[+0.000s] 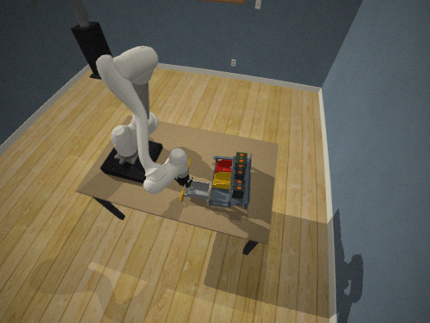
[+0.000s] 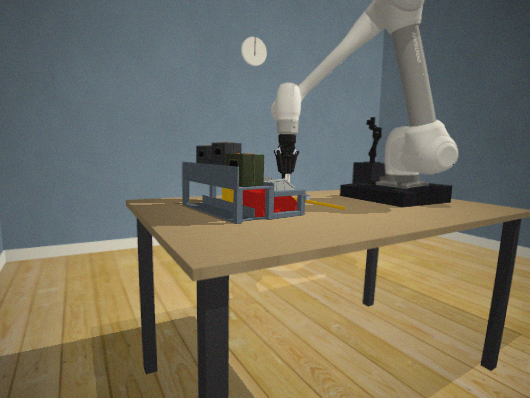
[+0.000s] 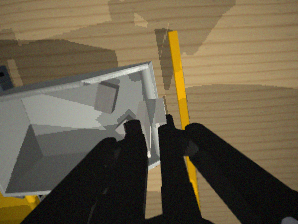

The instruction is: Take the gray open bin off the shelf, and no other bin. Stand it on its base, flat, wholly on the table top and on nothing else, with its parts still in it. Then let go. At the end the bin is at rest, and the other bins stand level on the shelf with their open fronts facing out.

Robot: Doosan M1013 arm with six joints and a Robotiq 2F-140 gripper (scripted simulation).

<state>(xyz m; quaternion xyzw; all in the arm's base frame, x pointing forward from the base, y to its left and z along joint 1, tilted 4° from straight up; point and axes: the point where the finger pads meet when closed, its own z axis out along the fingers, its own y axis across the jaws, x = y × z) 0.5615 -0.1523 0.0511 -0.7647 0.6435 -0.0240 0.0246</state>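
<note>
Gripper (image 3: 154, 131) was clamped on the gray bin's (image 3: 65, 130) end wall. Bin sat pulled out from the shelf (image 1: 230, 178), at the shelf's 9 o'clock in top view, a block (image 3: 106, 96) inside, yellow rod (image 3: 181, 110) just beside it.

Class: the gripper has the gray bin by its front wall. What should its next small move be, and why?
Probably keep drawing the gray bin away from the shelf, level. The gripper is shut on its wall, but its rear end seems close to the shelf.
</note>
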